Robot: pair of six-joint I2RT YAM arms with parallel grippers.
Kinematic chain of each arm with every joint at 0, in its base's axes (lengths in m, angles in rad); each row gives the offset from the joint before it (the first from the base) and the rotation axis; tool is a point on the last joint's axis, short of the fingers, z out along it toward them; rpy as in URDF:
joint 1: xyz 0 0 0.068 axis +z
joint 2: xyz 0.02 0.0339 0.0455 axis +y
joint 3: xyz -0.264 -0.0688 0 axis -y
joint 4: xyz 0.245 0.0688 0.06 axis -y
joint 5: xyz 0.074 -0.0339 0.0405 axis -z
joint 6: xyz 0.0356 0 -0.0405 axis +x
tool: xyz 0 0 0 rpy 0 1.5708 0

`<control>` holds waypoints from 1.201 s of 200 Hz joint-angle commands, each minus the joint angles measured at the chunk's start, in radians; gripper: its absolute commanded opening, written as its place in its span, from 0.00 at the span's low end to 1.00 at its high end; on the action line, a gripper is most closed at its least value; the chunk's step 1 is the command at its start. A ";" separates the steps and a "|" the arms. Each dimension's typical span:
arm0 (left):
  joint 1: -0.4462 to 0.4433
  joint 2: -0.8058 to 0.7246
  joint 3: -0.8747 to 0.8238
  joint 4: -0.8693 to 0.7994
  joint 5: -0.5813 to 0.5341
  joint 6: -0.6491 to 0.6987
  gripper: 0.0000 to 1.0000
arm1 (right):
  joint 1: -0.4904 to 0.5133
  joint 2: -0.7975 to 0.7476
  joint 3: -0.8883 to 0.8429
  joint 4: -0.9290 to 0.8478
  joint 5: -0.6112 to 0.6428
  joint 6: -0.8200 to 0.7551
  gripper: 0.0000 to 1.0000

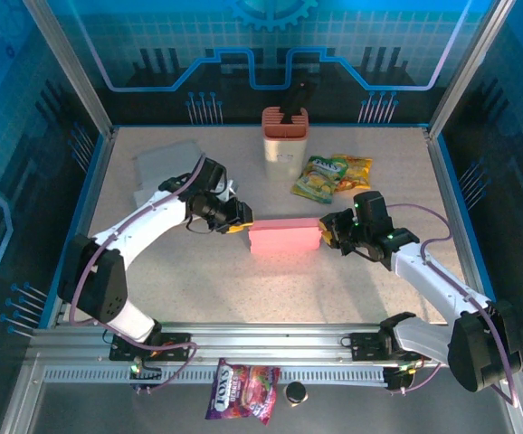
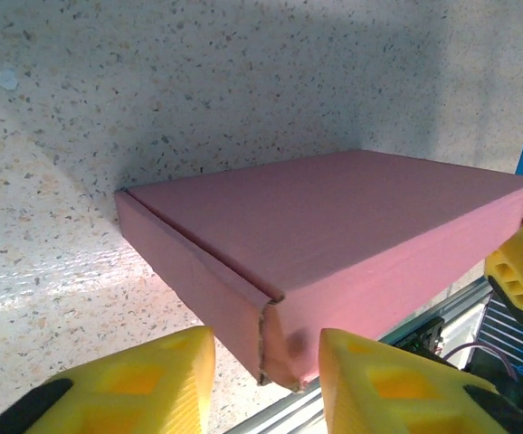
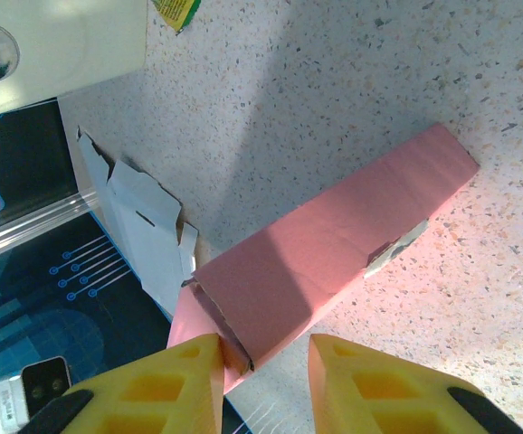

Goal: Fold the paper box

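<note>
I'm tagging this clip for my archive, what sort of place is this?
Probably a robot lab test cell: blue printed wall panels in aluminium frames enclose a speckled table where two white robot arms flank a pink cardboard box.

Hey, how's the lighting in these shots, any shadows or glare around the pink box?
Top external: uneven light, pink box's front washed out. Left wrist: soft shadow on the table behind the box, glare streak at left. Right wrist: shadow band across the table above the box.
</note>
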 commanded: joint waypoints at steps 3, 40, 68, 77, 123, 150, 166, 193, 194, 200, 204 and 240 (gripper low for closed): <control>0.008 0.020 -0.035 0.003 0.020 -0.003 0.32 | -0.009 0.032 -0.020 -0.167 0.030 -0.014 0.29; 0.009 0.018 -0.094 0.028 0.014 0.016 0.27 | -0.010 0.042 -0.021 -0.198 0.032 -0.018 0.29; 0.005 0.021 -0.118 0.015 -0.007 0.054 0.23 | -0.009 0.058 -0.011 -0.276 0.042 -0.026 0.27; 0.004 0.024 -0.127 0.009 -0.016 0.068 0.23 | -0.009 0.066 -0.002 -0.309 0.048 -0.035 0.27; -0.013 0.025 -0.168 -0.008 -0.065 0.127 0.20 | -0.009 0.109 0.038 -0.470 0.077 -0.083 0.25; -0.037 0.017 -0.168 -0.002 -0.089 0.142 0.18 | -0.009 0.085 0.064 -0.499 0.097 -0.105 0.25; -0.052 -0.003 -0.166 0.006 -0.104 0.141 0.18 | -0.009 0.072 0.102 -0.506 0.099 -0.148 0.26; -0.079 -0.053 -0.176 0.029 -0.135 0.131 0.18 | -0.004 0.053 0.175 -0.523 0.056 -0.270 0.28; -0.081 -0.056 -0.178 0.030 -0.136 0.130 0.18 | -0.004 0.053 0.176 -0.525 0.054 -0.277 0.28; -0.090 -0.073 -0.187 0.043 -0.140 0.122 0.18 | -0.003 0.044 0.191 -0.543 0.046 -0.305 0.28; -0.098 -0.083 -0.196 0.051 -0.143 0.116 0.18 | 0.000 0.036 0.197 -0.560 0.045 -0.321 0.28; -0.196 -0.171 -0.306 0.158 -0.170 0.024 0.18 | 0.005 -0.074 0.162 -0.618 -0.014 -0.435 0.27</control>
